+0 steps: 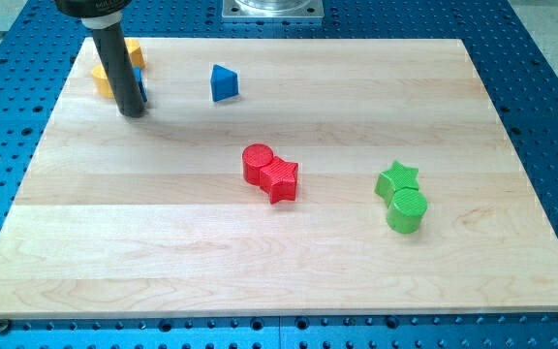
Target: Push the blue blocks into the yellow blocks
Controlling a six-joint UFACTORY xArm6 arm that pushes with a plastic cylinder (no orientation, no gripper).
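Since it looks light, rigid and smooth-faced, the small blue triangular plastic block (pixel 223 83), to the view's right of my tip (pixel 133 112), should slide readily if pushed squarely on its far flat side. My tip grasps nothing, pressed beside a second, mostly hidden blue block (pixel 141 85) touching the yellow plastic blocks (pixel 103 78) just behind it.

**Q:** ok what colours are we looking at here?

**Me:** My rod (pixel 116 58) is plain dark, near black, down to my tip (pixel 134 113). Toward the board's far left corner: two yellow blocks (pixel 105 78), orange-ish yellow, and a sliver of blue block (pixel 140 87). A bright blue triangular block (pixel 223 83) too. Mid-board, a red cylinder (pixel 258 161) and red star (pixel 281 178). Toward the right edge, a green star (pixel 397 179) and green cylinder (pixel 407 209).

**Q:** and the board?

**Me:** Pale wooden board (pixel 163 233), light streaky grain in strips. Blue perforated table (pixel 550 87), dotted with holes.
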